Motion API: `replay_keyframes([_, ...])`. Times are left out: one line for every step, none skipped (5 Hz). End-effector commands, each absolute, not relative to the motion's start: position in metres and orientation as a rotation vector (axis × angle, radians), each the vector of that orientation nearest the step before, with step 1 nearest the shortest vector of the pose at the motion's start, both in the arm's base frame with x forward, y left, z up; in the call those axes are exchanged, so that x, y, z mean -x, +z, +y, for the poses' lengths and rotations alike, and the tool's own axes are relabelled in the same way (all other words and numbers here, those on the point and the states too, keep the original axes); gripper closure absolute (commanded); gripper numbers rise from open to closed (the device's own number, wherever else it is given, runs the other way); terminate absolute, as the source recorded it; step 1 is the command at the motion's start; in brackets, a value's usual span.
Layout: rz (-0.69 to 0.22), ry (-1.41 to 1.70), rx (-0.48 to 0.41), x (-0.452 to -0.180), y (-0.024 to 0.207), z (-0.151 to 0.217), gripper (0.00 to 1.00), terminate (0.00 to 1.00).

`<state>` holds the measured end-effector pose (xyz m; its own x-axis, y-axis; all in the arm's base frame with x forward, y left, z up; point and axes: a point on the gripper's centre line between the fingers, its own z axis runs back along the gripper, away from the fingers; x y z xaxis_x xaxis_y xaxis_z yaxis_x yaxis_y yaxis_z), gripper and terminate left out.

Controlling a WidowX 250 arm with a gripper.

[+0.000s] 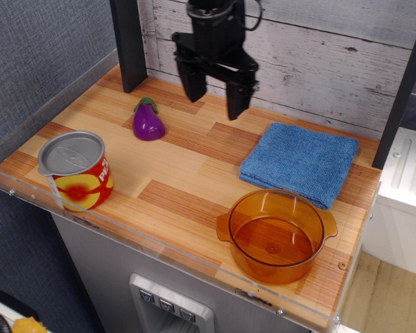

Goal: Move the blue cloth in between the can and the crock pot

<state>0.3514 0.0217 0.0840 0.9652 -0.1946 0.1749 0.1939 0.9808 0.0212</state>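
Blue cloth point(299, 161): folded into a rough square, nubby terry texture, mid-blue; it lies flat at the right of the frame, toward the back of the surface, with its near edge just behind the crock pot's rim.
Cloth edges: the near edge shows a thick folded layer; the corners look slightly rounded and the top is smooth, without wrinkles.
Crock pot point(276, 234): round, see-through amber-orange, no lid, one small handle on each side; lower right of the frame, near the front edge.
Can point(76, 170): short red tin with a yellow picture on its label and a flat silver-grey lid; lower left of the frame, well apart from the pot.
Eggplant point(148, 121): small, purple, with a green cap; left of centre, behind the can.
Tool point(216, 97): black, at the upper middle of the frame, pointing down, its two fingers spread apart and gripping nothing; it sits between the eggplant and the cloth and touches neither.
Surface point(180, 180): wooden planks in light and reddish tones, with a clear plastic rim along the front.
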Motion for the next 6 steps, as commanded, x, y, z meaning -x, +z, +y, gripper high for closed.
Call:
replay_keyframes([-0.235,-0.228,-0.010,-0.365,0.084,-0.010,1.00,0.00])
replay_keyframes([-0.244,-0.226,0.027,-0.369,0.076,-0.028,1.00,0.00])
replay_keyframes([-0.236,-0.256,0.062,-0.376,0.060,-0.044,1.00,0.00])
replay_keyframes([-0.236,-0.284,0.068,-0.381,0.045,-0.056,1.00,0.00])
replay_keyframes([-0.241,-0.290,0.087,-0.384,0.037,-0.064,1.00,0.00])
replay_keyframes([-0.251,-0.302,0.080,-0.385,0.029,-0.063,1.00,0.00])
